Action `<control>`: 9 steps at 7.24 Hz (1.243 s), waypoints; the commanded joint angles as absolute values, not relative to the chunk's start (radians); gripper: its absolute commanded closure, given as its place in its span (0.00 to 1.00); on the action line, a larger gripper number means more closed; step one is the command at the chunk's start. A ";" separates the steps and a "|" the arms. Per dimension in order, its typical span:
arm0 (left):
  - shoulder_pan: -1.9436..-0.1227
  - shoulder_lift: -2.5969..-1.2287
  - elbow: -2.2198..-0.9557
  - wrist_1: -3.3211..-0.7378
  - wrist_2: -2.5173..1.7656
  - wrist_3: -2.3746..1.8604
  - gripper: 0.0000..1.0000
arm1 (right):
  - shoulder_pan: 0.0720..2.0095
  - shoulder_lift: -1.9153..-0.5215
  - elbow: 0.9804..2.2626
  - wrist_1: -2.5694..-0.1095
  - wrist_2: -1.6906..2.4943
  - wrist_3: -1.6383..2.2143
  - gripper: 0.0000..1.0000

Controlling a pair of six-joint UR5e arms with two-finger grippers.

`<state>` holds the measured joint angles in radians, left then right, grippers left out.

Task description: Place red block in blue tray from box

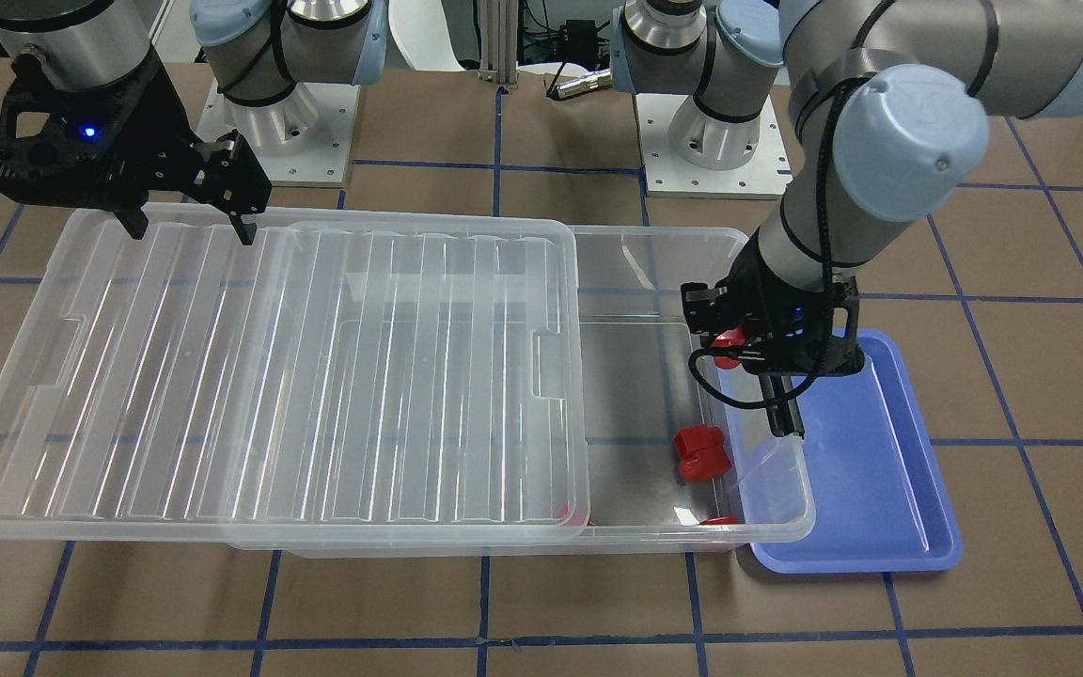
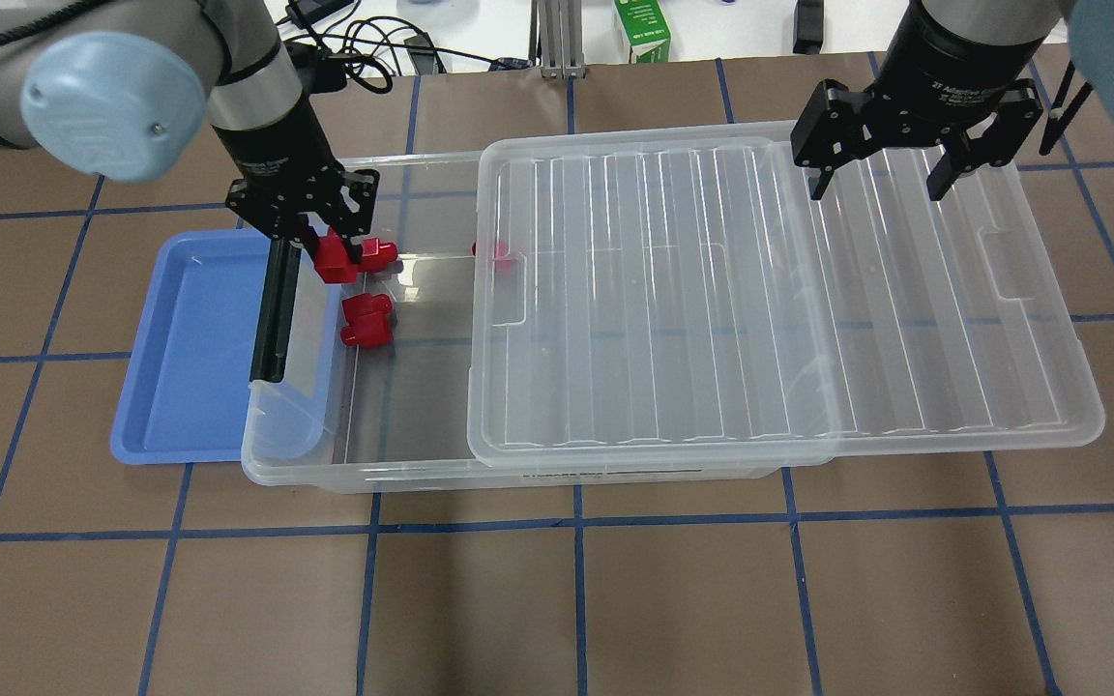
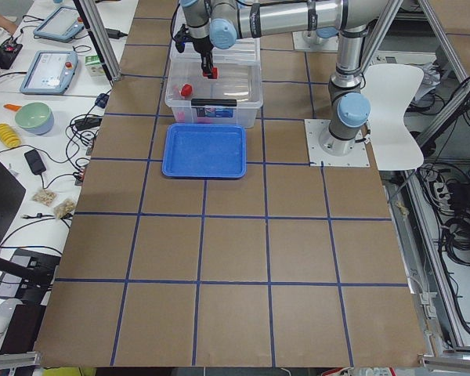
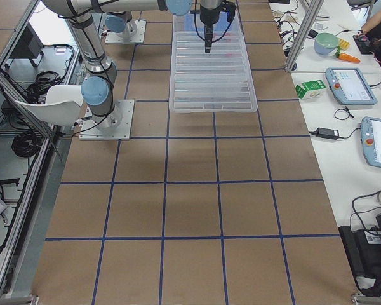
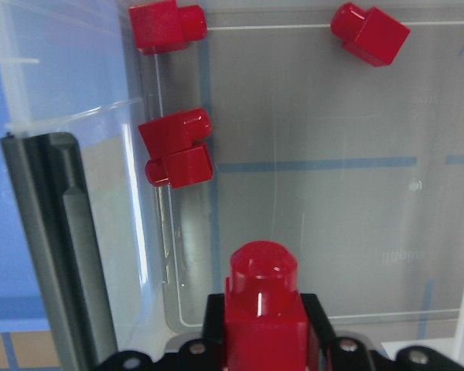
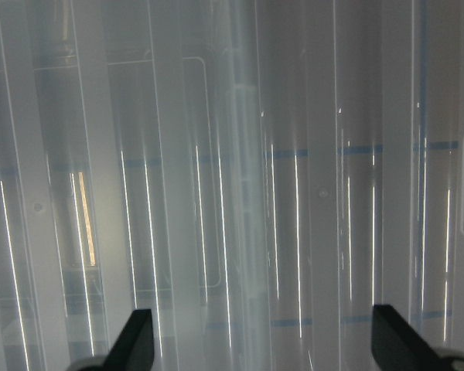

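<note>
Red block [image 5: 264,309]: clamped in my left jaws, above the box [image 2: 364,476] at its uncovered end, beside the blue tray [image 2: 180,367]. Right jaws: spread wide, empty, over the lid [image 2: 712,290]. Another red piece [image 2: 497,253]: half hidden under the lid.

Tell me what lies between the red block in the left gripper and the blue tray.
Only the clear end wall of the box and its black latch bar, seen in the overhead and left wrist views.

Block [image 2: 333,259]: bright red. Tray [image 2: 190,348]: periwinkle blue. Box [image 2: 364,476]: clear. Lid [image 2: 673,290]: translucent, ribbed. Latch bar [image 2: 272,309]: black. Table [image 2: 673,599]: brown with blue grid lines.
</note>
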<state>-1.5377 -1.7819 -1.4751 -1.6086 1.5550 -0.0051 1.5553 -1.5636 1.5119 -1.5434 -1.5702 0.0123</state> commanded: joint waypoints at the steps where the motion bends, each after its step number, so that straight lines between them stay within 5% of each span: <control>1: -1.371 -1.770 -1.454 -1.647 1.574 0.109 1.00 | 1.557 -1.563 1.513 -1.548 -1.569 -0.012 0.00; 5: -1.226 -1.844 -1.517 -1.573 1.618 0.369 1.00 | 1.557 -1.562 1.514 -1.555 -1.569 -0.011 0.00; 9: -1.224 -1.934 -1.748 -1.225 1.608 0.380 1.00 | 1.534 -1.559 1.506 -1.557 -1.574 -0.053 0.00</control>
